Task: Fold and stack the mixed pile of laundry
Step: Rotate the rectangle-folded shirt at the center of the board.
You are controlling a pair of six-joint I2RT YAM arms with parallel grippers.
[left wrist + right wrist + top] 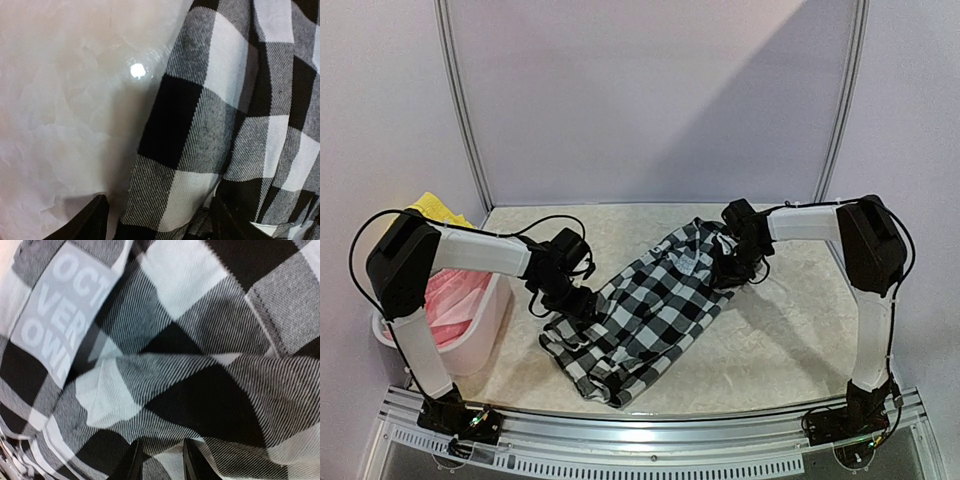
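Shirt (650, 315) in black-and-white check, left fingers (92, 221) spread astride it, right fingers (195, 465) parted over it

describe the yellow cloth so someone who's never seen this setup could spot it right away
Start at the white basket standing at the table's left edge. It holds pink cloth, and the yellow cloth shows at its far end. It is the only bright yellow thing: its neighbour is pink, and the checked shirt on the table is black and white.

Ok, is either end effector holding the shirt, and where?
No, right end effector is part open over the checked shirt at its far end; left end effector is open astride its left edge.
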